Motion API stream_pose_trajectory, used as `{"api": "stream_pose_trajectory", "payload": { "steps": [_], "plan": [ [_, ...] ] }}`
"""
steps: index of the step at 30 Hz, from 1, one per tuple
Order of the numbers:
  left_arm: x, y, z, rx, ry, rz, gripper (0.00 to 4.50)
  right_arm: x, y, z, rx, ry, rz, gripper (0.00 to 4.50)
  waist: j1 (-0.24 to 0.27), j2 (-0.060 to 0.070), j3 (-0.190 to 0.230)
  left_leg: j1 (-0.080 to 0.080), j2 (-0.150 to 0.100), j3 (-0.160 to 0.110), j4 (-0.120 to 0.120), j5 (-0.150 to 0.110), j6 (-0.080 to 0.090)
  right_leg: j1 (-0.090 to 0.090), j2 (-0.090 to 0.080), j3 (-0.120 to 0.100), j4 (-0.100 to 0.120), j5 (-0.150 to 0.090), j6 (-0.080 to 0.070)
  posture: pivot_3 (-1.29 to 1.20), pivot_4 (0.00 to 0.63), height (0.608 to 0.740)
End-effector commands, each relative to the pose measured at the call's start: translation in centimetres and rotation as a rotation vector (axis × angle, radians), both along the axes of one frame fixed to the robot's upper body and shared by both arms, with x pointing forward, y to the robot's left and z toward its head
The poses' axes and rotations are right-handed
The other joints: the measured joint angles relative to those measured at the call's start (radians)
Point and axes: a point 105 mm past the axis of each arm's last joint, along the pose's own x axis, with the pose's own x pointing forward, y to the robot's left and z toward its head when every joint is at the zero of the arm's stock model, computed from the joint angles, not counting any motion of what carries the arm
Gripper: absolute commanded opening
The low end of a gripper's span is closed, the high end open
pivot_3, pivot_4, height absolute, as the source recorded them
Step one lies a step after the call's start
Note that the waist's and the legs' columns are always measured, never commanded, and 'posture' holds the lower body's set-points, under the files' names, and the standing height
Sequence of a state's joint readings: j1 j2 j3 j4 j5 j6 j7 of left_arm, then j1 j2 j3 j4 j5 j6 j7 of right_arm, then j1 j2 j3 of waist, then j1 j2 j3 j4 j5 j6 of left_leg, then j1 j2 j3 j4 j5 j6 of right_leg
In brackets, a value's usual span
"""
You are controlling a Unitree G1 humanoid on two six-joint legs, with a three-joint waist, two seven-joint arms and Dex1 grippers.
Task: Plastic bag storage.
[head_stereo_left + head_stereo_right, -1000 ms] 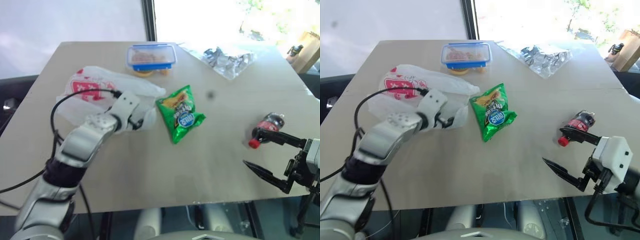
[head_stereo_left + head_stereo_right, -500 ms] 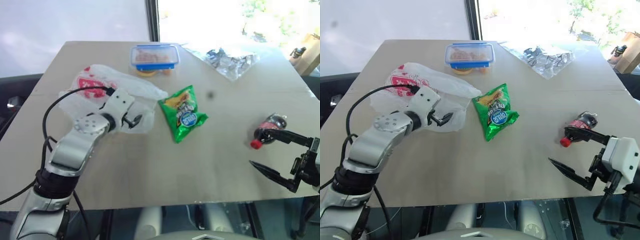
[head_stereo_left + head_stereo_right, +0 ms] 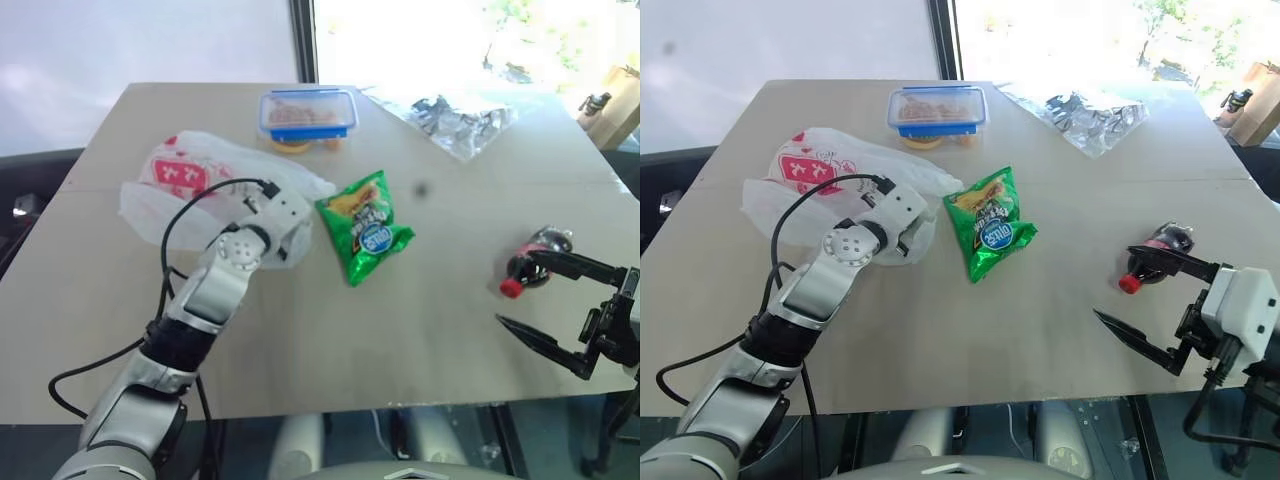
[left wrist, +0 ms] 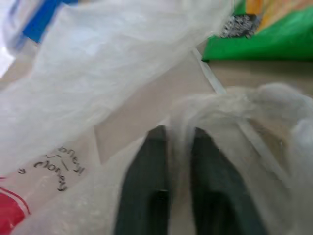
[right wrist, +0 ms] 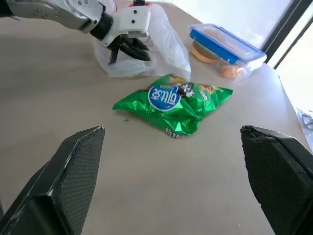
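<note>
The plastic bag [image 3: 190,180], thin white with red marks, lies crumpled on the left part of the table. My left gripper [image 3: 288,232] is at the bag's right end, beside the green chip packet [image 3: 365,225]. In the left wrist view its two black fingers [image 4: 146,186] stand close together with a fold of the bag's film pinched between them. The right wrist view shows that same gripper [image 5: 128,49] pressed into the bag. My right gripper [image 3: 1113,283] hangs open over the table's near right corner, with nothing between its fingers.
A blue-lidded food box [image 3: 305,113] sits at the far middle of the wooden table [image 3: 420,330]. A clear silvery bag [image 3: 460,118] lies at the far right. A small cola bottle [image 3: 545,245] lies on its side just beyond my right gripper.
My left gripper has slid right along the bag toward the chip packet, and its fingers have gone from open to shut on the film. The right gripper has stayed put.
</note>
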State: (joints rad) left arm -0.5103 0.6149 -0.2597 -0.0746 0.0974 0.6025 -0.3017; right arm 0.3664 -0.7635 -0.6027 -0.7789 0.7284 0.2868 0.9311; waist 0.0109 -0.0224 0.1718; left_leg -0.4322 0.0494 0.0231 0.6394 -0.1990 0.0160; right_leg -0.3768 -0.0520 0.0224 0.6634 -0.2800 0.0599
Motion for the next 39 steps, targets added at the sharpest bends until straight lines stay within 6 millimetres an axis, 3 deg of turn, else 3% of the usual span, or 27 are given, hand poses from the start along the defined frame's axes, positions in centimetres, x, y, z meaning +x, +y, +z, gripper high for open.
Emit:
{"api": "stream_pose_trajectory", "payload": {
  "steps": [1, 8, 21, 26, 29, 33, 39],
  "plan": [
    [-1.0, 0.5, 2.5, -0.049, -0.096, -0.019, 0.04, -0.3, 1.0, 1.1, 0.017, -0.039, 0.044, 4.50, 0.001, 0.000, 0.000, 0.000, 0.000, 0.000, 0.000, 0.000, 0.000, 0.000, 0.000, 0.000, 0.000, 0.000, 0.000, 0.00, 0.150, 0.740],
    [-4.5, 1.6, 4.7, -0.170, -0.199, -0.063, 0.04, 0.2, 1.9, 2.1, 0.081, -0.060, 0.090, 4.50, 0.003, 0.000, 0.000, 0.000, 0.000, 0.000, 0.000, 0.000, 0.000, 0.001, 0.000, -0.001, 0.000, 0.000, 0.000, 0.00, 0.150, 0.740],
    [-7.0, 2.1, 5.6, -0.296, -0.264, -0.063, 0.04, 0.7, 3.3, 3.4, 0.175, -0.067, 0.155, 4.50, 0.003, 0.000, 0.000, 0.000, 0.000, 0.000, 0.001, 0.000, 0.000, 0.001, -0.001, -0.002, 0.001, 0.000, 0.000, 0.00, 0.150, 0.740],
    [-7.8, 1.3, 6.9, -0.441, -0.320, -0.118, 0.04, 0.8, 3.6, 2.9, 0.191, -0.059, 0.165, 4.50, 0.003, 0.000, 0.000, 0.000, 0.000, 0.000, 0.002, 0.000, 0.000, 0.001, -0.001, -0.002, 0.001, 0.000, 0.000, 0.00, 0.150, 0.740],
    [-8.8, 1.5, 7.6, -0.650, -0.336, -0.150, 0.04, 0.9, 3.8, 2.5, 0.201, -0.053, 0.171, 4.50, 0.002, 0.000, 0.000, 0.000, 0.000, 0.000, 0.002, 0.000, 0.000, 0.002, -0.001, -0.002, 0.001, 0.000, 0.000, 0.00, 0.150, 0.740],
    [-10.2, 2.8, 7.1, -0.751, -0.314, -0.125, 0.04, 0.9, 3.8, 2.4, 0.212, -0.047, 0.177, 4.50, -0.002, 0.000, -0.001, 0.001, 0.001, -0.001, 0.002, 0.000, 0.000, 0.001, 0.000, -0.001, 0.001, 0.000, 0.000, 0.00, 0.150, 0.740],
    [-13.3, 5.2, 5.3, -0.650, -0.263, -0.080, 0.04, 0.8, 3.7, 2.4, 0.221, -0.021, 0.198, 4.50, 0.000, -0.001, -0.001, 0.001, 0.002, 0.000, 0.002, 0.000, 0.000, 0.001, 0.001, -0.001, 0.001, 0.000, 0.000, 0.00, 0.150, 0.740]
  ]
}}
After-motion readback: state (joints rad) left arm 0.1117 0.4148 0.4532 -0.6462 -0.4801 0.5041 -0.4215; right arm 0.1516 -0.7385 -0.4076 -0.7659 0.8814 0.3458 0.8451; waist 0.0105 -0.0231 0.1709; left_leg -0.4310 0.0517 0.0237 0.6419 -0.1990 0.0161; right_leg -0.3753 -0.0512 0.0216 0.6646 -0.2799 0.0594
